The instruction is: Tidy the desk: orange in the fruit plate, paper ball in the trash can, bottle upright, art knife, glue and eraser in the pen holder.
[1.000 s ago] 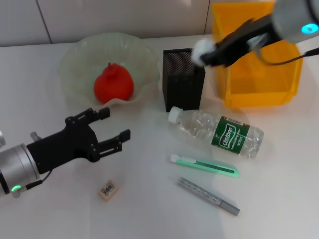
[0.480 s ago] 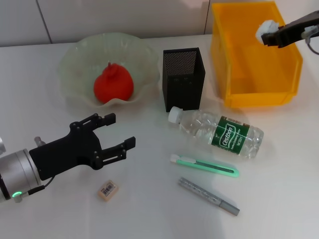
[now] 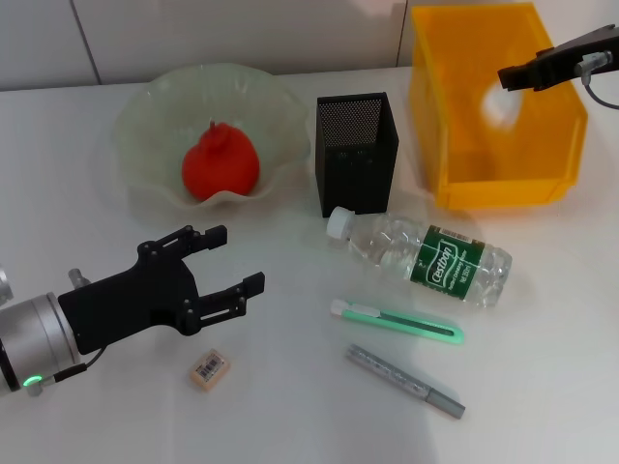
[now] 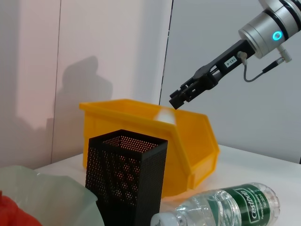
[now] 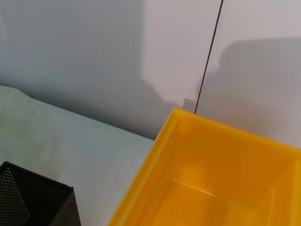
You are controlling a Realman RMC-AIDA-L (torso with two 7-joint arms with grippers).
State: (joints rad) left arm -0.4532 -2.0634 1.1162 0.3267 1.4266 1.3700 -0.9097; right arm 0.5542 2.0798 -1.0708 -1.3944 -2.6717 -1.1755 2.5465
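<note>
The orange (image 3: 221,162) lies in the pale fruit plate (image 3: 155,106). My right gripper (image 3: 515,74) hangs open over the yellow trash can (image 3: 556,145). The white paper ball (image 3: 500,104) is a blur just below it, free of the fingers, inside the can. The bottle (image 3: 426,253) lies on its side in front of the black mesh pen holder (image 3: 356,153). The green art knife (image 3: 397,322) and the grey glue stick (image 3: 406,381) lie nearer the front. My left gripper (image 3: 237,257) is open above the table, just behind the eraser (image 3: 208,369).
The left wrist view shows the pen holder (image 4: 126,179), the trash can (image 4: 146,127), the bottle (image 4: 221,207) and the right gripper (image 4: 181,96). The right wrist view looks down into the trash can (image 5: 211,188). A wall runs behind the table.
The right gripper carried the paper ball from over the pen holder to above the trash can and let it go; the ball now drops inside. The left gripper edged slightly forward.
</note>
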